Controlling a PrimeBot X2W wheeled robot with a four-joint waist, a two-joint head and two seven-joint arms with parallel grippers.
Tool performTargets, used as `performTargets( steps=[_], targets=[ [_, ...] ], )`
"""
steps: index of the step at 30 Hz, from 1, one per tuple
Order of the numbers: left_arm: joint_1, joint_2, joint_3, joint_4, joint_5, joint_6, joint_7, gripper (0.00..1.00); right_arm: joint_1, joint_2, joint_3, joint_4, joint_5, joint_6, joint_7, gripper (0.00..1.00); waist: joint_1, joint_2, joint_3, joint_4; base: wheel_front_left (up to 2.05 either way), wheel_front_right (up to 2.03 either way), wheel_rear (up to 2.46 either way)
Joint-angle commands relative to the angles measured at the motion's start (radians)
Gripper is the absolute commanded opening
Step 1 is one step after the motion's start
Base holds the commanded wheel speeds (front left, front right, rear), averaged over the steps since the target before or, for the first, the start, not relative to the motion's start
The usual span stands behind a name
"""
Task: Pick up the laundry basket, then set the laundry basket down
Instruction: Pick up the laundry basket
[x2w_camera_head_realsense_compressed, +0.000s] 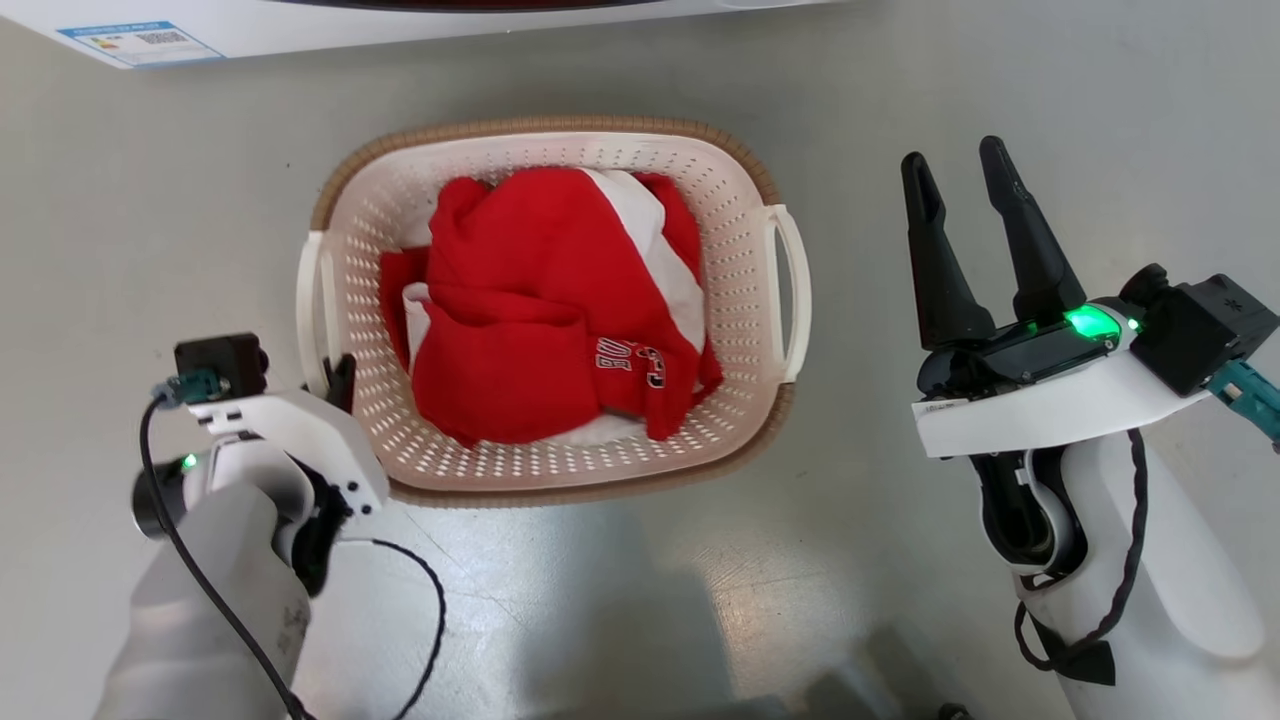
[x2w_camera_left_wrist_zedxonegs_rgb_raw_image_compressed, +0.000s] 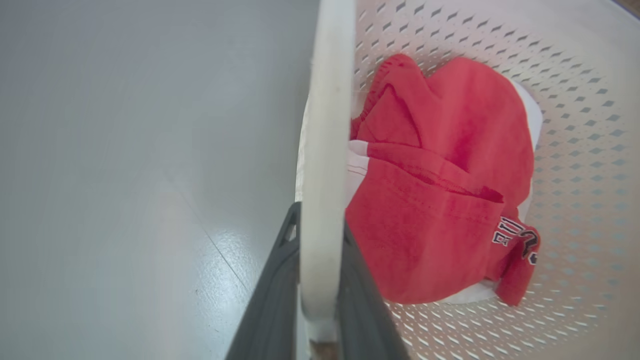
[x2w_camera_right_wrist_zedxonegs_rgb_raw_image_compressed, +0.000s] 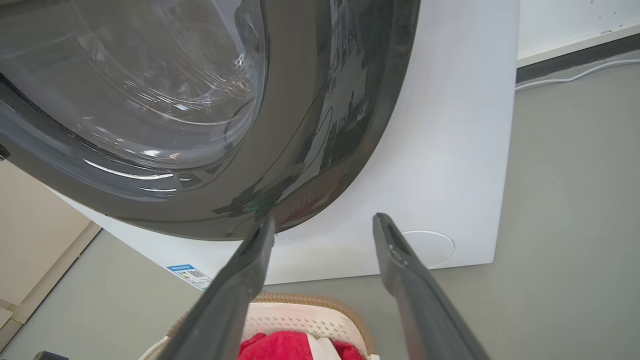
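The cream-white perforated laundry basket (x2w_camera_head_realsense_compressed: 730, 300) with a brown woven rim sits on the grey floor, holding red and white clothes (x2w_camera_head_realsense_compressed: 540, 320). My left gripper (x2w_camera_head_realsense_compressed: 340, 378) is at the basket's left side, shut on the white loop handle (x2w_camera_left_wrist_zedxonegs_rgb_raw_image_compressed: 325, 150); in the left wrist view both dark fingers (x2w_camera_left_wrist_zedxonegs_rgb_raw_image_compressed: 275, 285) press either side of that handle. My right gripper (x2w_camera_head_realsense_compressed: 960, 170) hangs open to the right of the basket, apart from the right handle (x2w_camera_head_realsense_compressed: 792, 290). In the right wrist view its fingers (x2w_camera_right_wrist_zedxonegs_rgb_raw_image_compressed: 400, 260) stand wide, with the basket's rim (x2w_camera_right_wrist_zedxonegs_rgb_raw_image_compressed: 310, 300) below them.
A white washing machine (x2w_camera_right_wrist_zedxonegs_rgb_raw_image_compressed: 450, 150) with a dark round glass door (x2w_camera_right_wrist_zedxonegs_rgb_raw_image_compressed: 175, 100) stands just beyond the basket; its lower edge with a blue label (x2w_camera_head_realsense_compressed: 140, 42) shows at the head view's top. Grey floor surrounds the basket.
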Motion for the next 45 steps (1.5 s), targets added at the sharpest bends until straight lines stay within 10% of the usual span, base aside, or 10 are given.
performTargets(
  steps=[1,23,28,30,45],
  targets=[
    [0.037,0.015,0.009,-0.022,-0.036,-0.005,-0.01,0.0,0.02,0.009,0.027,-0.016,0.005,0.007,-0.009,1.0,-0.0001,0.0,-0.004,-0.003,0.0,0.0,0.0],
    [0.026,-0.015,-0.133,0.054,-0.209,-0.005,-0.044,0.0,0.013,0.002,0.039,-0.005,0.012,0.007,-0.009,1.0,-0.0001,0.0,-0.001,-0.014,0.0,0.0,0.0],
    [0.023,-0.017,-0.148,0.069,-0.226,-0.005,-0.054,0.47,0.012,0.0,0.043,0.001,0.014,0.007,-0.009,1.0,-0.0001,0.0,-0.002,-0.015,0.0,0.0,0.0],
    [0.022,-0.019,-0.151,0.077,-0.234,-0.005,-0.056,1.0,0.011,0.0,0.044,0.003,0.015,0.007,-0.009,1.0,-0.0001,0.0,-0.003,-0.015,0.0,0.0,0.0],
    [0.023,-0.008,-0.183,0.097,-0.251,-0.005,-0.067,1.0,0.014,0.004,0.048,0.02,0.017,0.007,-0.009,1.0,-0.0001,0.0,-0.034,-0.014,0.0,0.0,0.0]
  ],
)
